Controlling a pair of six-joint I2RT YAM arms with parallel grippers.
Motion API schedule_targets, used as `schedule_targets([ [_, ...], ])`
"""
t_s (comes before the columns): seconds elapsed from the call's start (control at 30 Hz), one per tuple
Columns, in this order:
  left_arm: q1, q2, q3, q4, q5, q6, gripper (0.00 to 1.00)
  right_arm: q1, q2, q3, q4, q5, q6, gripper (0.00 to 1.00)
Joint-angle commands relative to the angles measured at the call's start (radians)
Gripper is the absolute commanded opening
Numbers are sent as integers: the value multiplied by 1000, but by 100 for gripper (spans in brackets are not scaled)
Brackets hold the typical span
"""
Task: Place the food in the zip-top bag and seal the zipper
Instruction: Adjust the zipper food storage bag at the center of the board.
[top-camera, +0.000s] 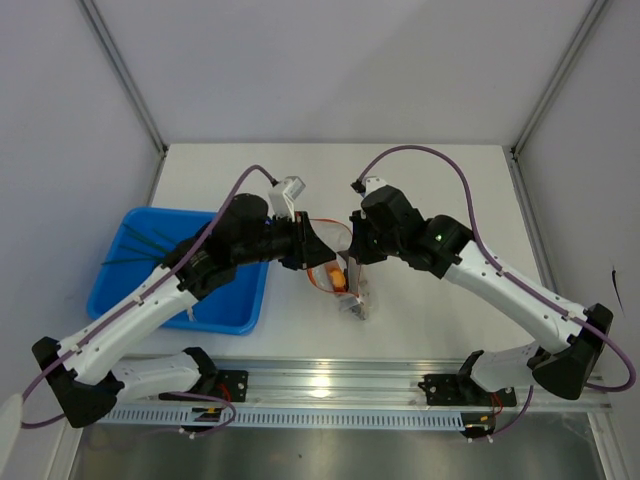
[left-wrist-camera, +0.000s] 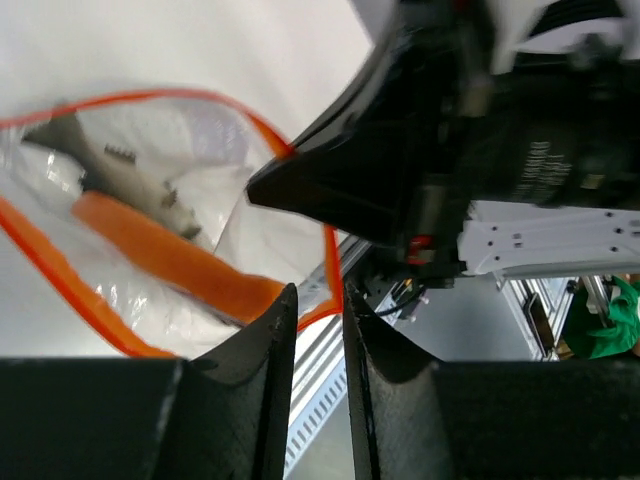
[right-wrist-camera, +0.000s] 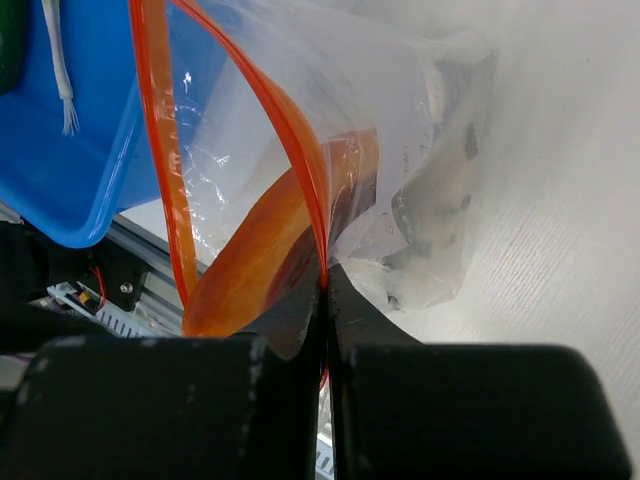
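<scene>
the clear zip-top bag (top-camera: 352, 292) sits mid-table between both arms, its red-orange zipper (right-wrist-camera: 300, 150) gaping in a loop, with the orange-rimmed meat slab (right-wrist-camera: 250, 260) inside. the right gripper (right-wrist-camera: 325, 290) is clamped tight on the zipper strip. the left gripper (left-wrist-camera: 318, 320) has its jaws narrowly parted at the bag's corner; whether they grip it is unclear.

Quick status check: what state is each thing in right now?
zip-top bag: mouth held open.
zipper: unsealed, its strips apart.
meat slab: inside the bag.
green stalks: lying in the blue tray, not bagged.
right gripper: fingers shut on the zipper edge.
left gripper: fingers slightly apart at the bag's corner.
</scene>
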Motion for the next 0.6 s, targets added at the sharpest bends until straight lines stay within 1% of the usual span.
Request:
schedule_targets([
  [0.0, -28, 7, -1, -59, -61, -63, 27, 9, 3, 46, 12, 40, 16, 0],
  [0.07, -53, 7, -1, -83, -84, -63, 27, 8, 1, 40, 12, 43, 13, 0],
  [0.13, -68, 4, 3, -105, -113, -62, 30, 8, 3, 35, 12, 43, 13, 0],
  [0.27, -102, -6, -9, -125, -147, -50, 46, 8, -2, 21, 27, 33, 11, 0],
  [0.37, -116, -10, -18, -112, -164, -24, 50, 9, -2, 12, 35, 26, 10, 0],
  [0.47, -116, -1, -9, -138, -181, -22, 51, 8, 1, 12, 34, 22, 8, 0],
  [0.57, -116, 22, 8, -168, -193, -51, 47, 8, -5, 9, 29, 25, 6, 0],
])
